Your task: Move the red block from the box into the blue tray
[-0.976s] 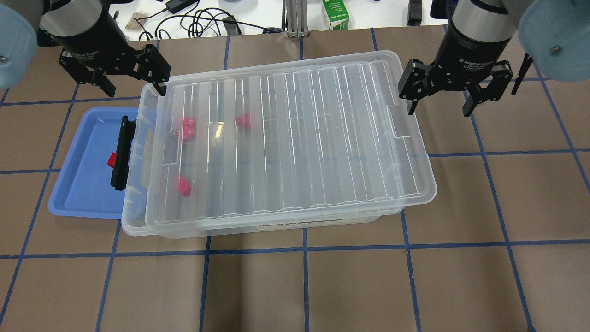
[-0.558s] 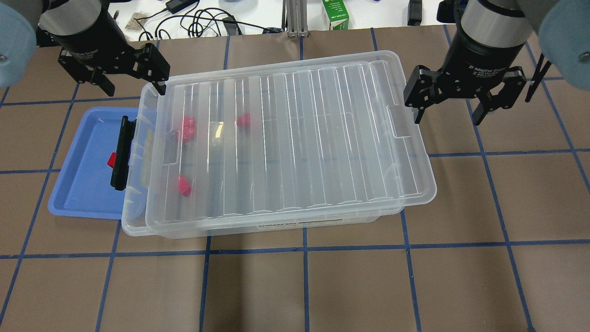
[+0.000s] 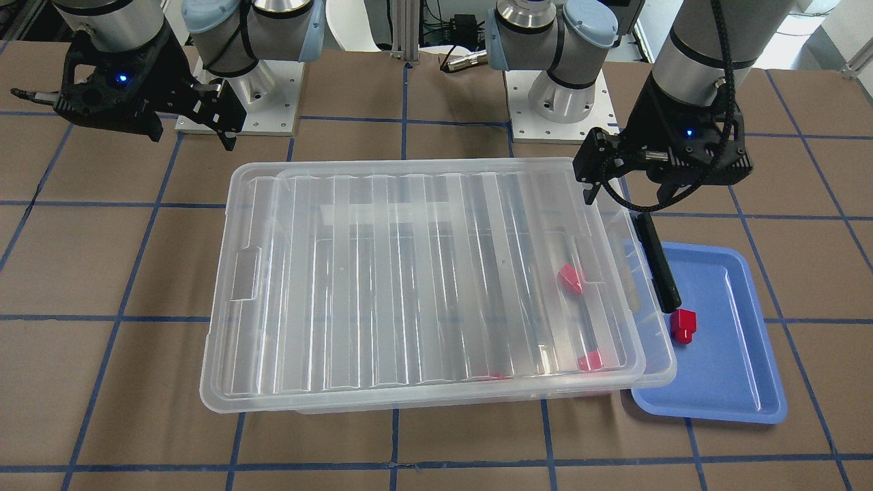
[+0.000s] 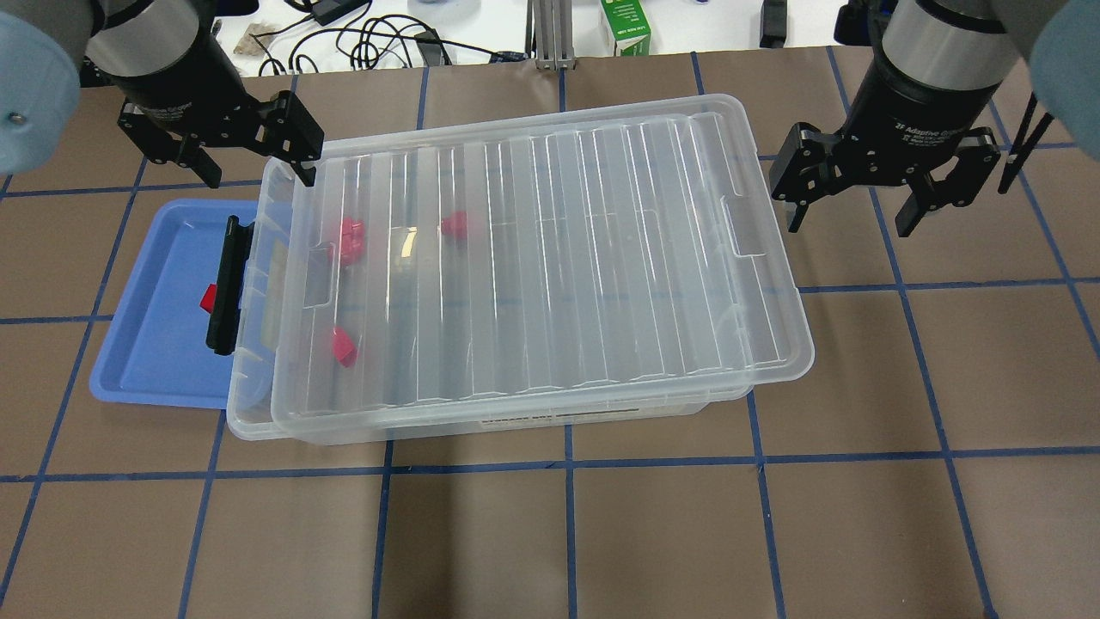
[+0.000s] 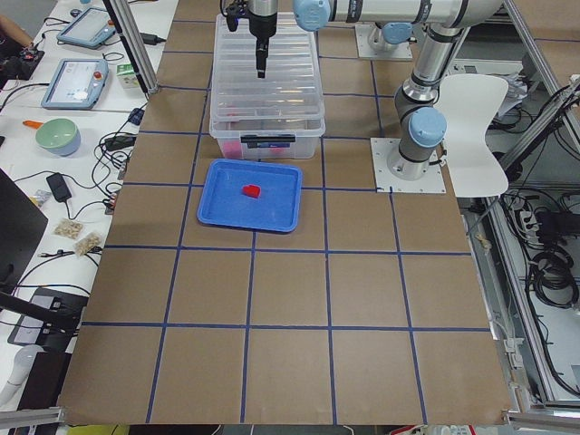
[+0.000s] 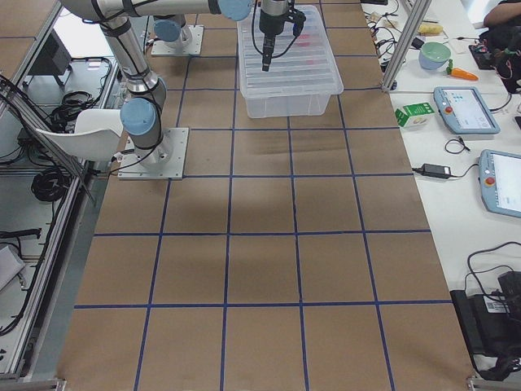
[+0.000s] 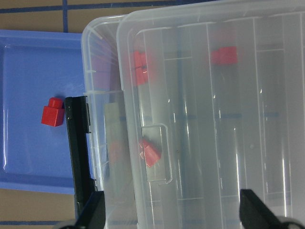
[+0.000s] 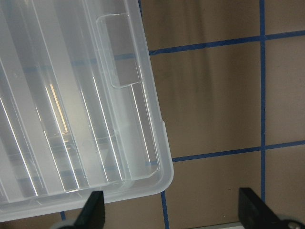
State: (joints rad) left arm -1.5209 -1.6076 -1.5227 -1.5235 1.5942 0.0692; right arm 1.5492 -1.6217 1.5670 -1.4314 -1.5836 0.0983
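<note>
The clear box lies across the table's middle, and its ribbed lid rests on it, shifted toward the right. Three red blocks show through the lid at the box's left end. Another red block lies in the blue tray, which sits beside the box's left end. It also shows in the left wrist view. My left gripper hovers open and empty over the box's far left corner. My right gripper hovers open and empty just right of the box.
The box's black latch hangs over the tray. A green carton and cables lie beyond the table's far edge. Brown paper with a blue tape grid covers the table around the box.
My right gripper has moved right and a little nearer, away from the box's right end. My left gripper has shifted slightly. Both stay open; box, lid and blocks have not moved.
</note>
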